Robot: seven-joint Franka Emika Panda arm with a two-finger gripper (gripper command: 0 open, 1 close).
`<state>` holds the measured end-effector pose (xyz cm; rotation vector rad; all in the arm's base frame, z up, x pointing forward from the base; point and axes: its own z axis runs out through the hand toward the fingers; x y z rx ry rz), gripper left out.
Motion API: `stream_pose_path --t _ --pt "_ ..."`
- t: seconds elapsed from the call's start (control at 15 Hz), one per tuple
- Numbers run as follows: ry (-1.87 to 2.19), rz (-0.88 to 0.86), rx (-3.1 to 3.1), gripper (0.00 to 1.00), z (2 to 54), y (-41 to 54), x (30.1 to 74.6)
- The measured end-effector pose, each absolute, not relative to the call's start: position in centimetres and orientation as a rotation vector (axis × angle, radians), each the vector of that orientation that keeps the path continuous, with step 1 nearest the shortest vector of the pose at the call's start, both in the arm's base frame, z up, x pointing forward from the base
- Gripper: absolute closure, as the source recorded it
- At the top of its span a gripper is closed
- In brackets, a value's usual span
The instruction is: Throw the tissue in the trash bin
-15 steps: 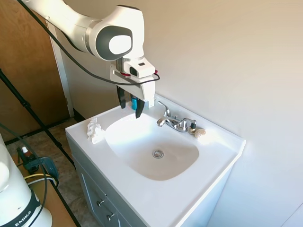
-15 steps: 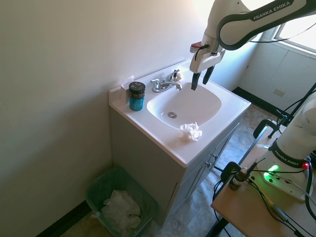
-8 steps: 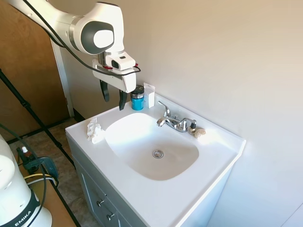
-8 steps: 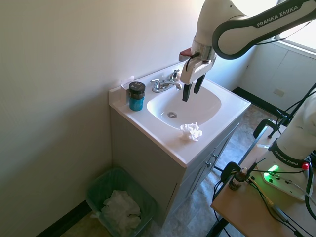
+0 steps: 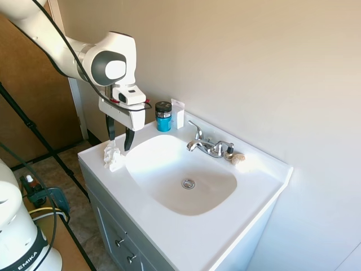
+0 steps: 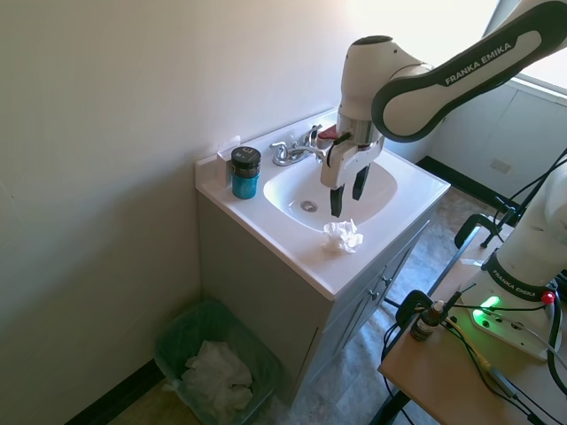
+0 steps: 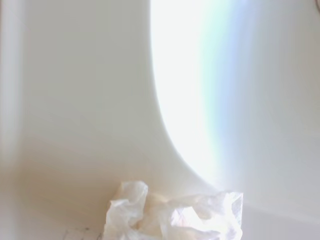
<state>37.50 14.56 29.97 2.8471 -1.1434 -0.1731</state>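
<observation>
White vanity top (image 5: 265,186) with sunk basin; tissue (image 5: 112,156) on front corner rim; blue jar (image 5: 163,117) and white card (image 5: 177,114) at back corner; beige lump (image 5: 238,158) beside faucet (image 5: 208,145)
</observation>
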Motion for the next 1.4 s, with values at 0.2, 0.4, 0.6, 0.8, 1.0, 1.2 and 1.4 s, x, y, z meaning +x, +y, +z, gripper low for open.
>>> stream_pose_path --t 0.2,0.4,0.6,0.8,1.0,1.2,1.4 --pt "-1.126 -0.201 2.844 0.0 28.3 14.9 36.4" --pt "-1.109 -0.221 2.85 1.0 26.4 15.7 36.3" --pt "-1.11 -0.233 2.855 1.0 25.0 16.2 36.8" --pt "-1.116 -0.237 2.859 1.0 24.3 16.5 37.3" --pt "-1.116 -0.231 2.864 1.0 24.3 16.6 37.3" --pt "-1.115 -0.222 2.87 1.0 24.3 16.8 37.4" --pt "-1.115 -0.215 2.878 1.0 24.6 17.1 37.6"
